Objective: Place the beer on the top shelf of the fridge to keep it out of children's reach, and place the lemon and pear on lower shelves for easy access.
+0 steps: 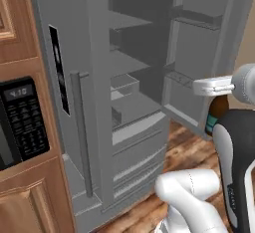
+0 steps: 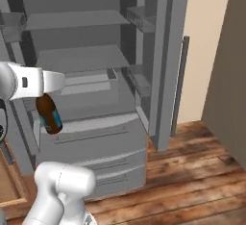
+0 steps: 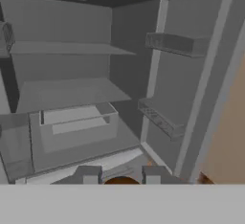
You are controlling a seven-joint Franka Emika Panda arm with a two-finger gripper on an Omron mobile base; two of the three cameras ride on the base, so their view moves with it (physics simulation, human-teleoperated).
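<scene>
The tall plain grey fridge [image 1: 94, 127] stood open beside a black microwave [image 1: 22, 120], while the white arm's end effector [image 1: 217, 108] gripped the dark brown glass beer bottle [image 1: 216, 115].

Glossy white rounded arm segments [image 1: 191, 189], dark joint band with small markings; small dark square fingertips [image 3: 89, 174].

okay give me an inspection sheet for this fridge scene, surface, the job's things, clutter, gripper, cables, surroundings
Surface: top shelf bare, a second shelf and drawers beneath it.
Job's things: fridge stands with doors open; beer hangs tilted from the hand, in front of the fridge; lemon and pear nothing seen.
Clutter: nothing seen on the shelves or door racks.
Gripper: gripper shut on the beer, bottle top between the tips.
Cables: nothing seen.
Surroundings: microwave in wooden cabinetry to the left, wooden floor, beige wall on the right.
</scene>
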